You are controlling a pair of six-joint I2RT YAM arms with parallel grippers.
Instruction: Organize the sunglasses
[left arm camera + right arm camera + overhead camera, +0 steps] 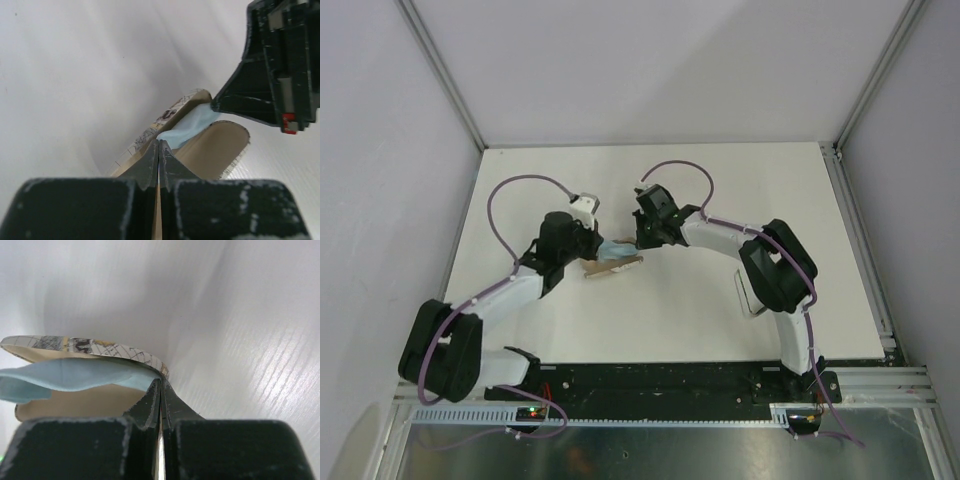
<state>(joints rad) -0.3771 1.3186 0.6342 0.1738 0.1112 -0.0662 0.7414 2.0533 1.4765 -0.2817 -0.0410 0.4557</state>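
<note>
The left gripper (159, 150) is closed, its tips at the raised left end of the cloth, above the case (215, 145). The right gripper (161, 387) is closed too, at the far lip beside the cloth (75, 374). Whether either one pinches anything I cannot tell. The sunglasses show in no view. They are probably in the case under the cloth, so where they point stays unknown. The case's long axis runs across the table (720, 310) from one gripper to the other. This looks like the closing step. Next, the cloth needs tucking in before the flap is pressed down.
</note>
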